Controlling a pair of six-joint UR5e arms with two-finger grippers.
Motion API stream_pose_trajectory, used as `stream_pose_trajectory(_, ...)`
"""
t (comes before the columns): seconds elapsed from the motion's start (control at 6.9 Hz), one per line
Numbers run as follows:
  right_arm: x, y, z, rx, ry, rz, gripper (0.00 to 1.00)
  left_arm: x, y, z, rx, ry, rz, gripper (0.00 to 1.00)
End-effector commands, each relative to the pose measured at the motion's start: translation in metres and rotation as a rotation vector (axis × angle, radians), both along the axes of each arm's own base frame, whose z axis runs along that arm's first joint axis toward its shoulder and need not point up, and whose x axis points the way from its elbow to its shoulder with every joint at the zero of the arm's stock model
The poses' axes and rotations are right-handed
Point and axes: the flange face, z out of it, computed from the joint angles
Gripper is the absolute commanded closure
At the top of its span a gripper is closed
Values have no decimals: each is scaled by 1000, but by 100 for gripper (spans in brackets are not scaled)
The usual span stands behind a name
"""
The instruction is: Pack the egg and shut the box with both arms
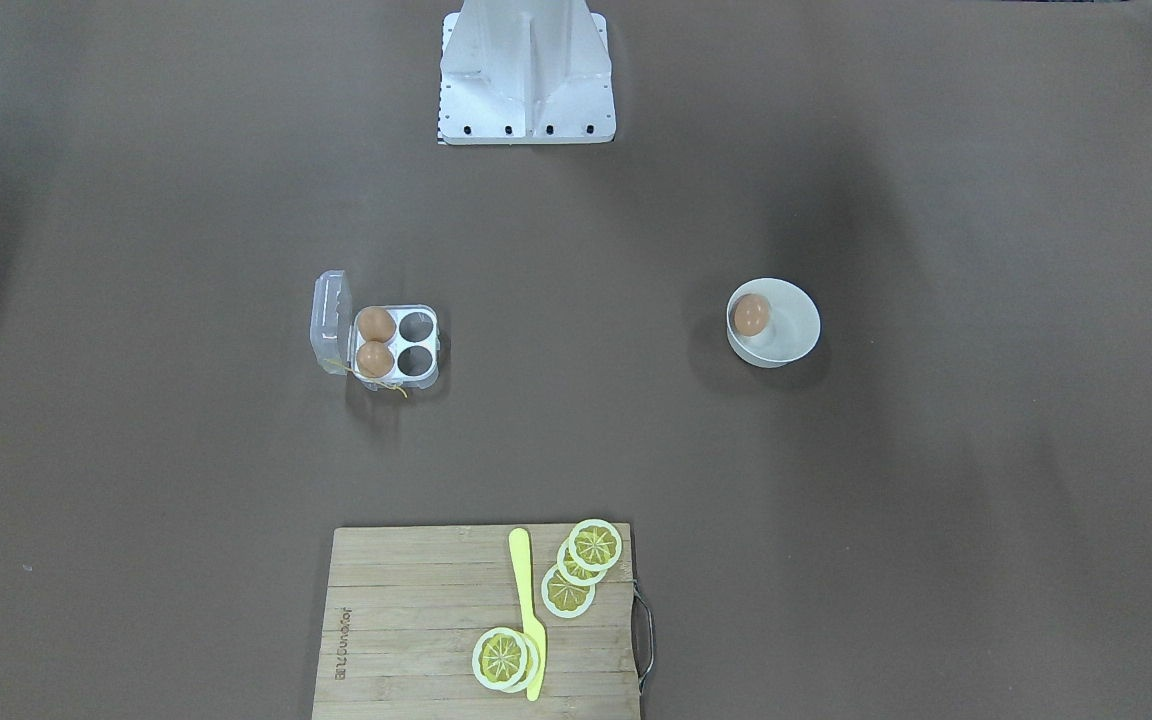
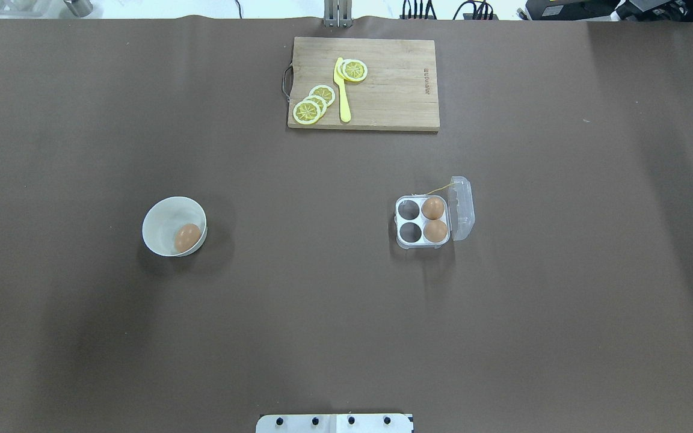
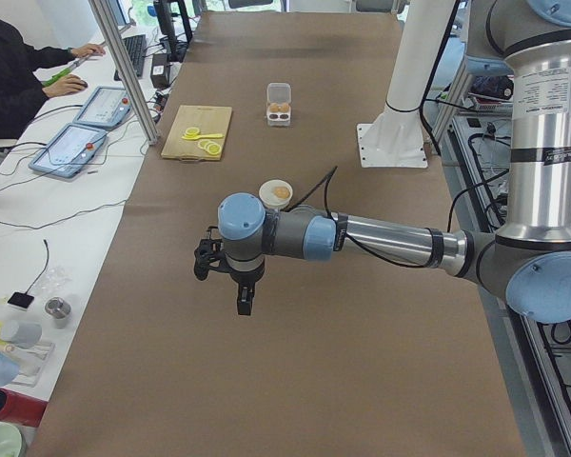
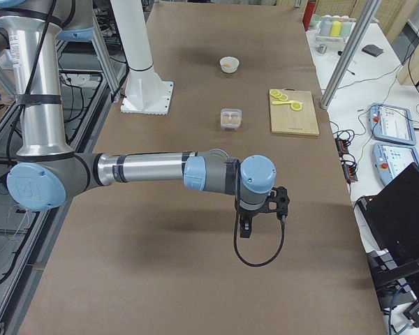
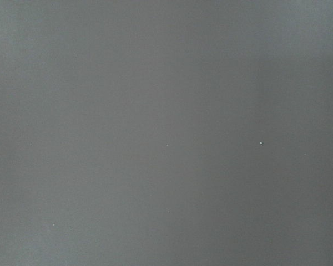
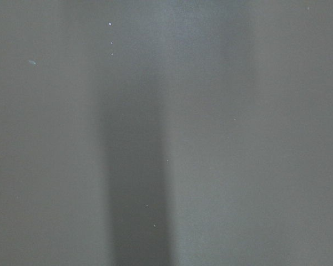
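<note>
A tan egg (image 2: 187,237) lies in a round white bowl (image 2: 160,219) on my left half of the table; it also shows in the front view (image 1: 751,315). The clear box (image 2: 409,243) stands open on my right half, its lid (image 2: 462,207) folded out to the side. Two eggs (image 2: 434,219) fill the cells next to the lid; the two other cells are empty. My left gripper (image 3: 240,290) and right gripper (image 4: 246,225) show only in the side views, above bare table far from both; I cannot tell whether they are open or shut.
A wooden cutting board (image 2: 394,84) with lemon slices (image 2: 313,103) and a yellow knife (image 2: 342,90) lies at the far edge. The white robot base (image 1: 526,75) stands at the near edge. Both wrist views show only brown table surface.
</note>
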Motion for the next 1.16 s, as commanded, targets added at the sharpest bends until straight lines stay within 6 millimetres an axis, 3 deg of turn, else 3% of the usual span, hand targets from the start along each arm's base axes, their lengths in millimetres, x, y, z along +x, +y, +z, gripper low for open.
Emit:
stream_pose_trajectory(0.0, 0, 0, 0, 0, -1, 0, 0, 0, 0, 0, 1, 0, 0, 1)
stream_pose_trajectory(0.43, -2, -1, -5, 8, -2, -2, 0, 0, 1, 0, -1, 0, 0, 1)
stream_pose_trajectory(0.72, -3, 4, 4, -8, -9, -5, 0, 1, -1, 1, -7, 6, -3, 1)
stream_pose_trajectory(1.01, -6, 4, 7, -15, -7, -9, 0, 2, -5, -27, 46, 10, -3, 1)
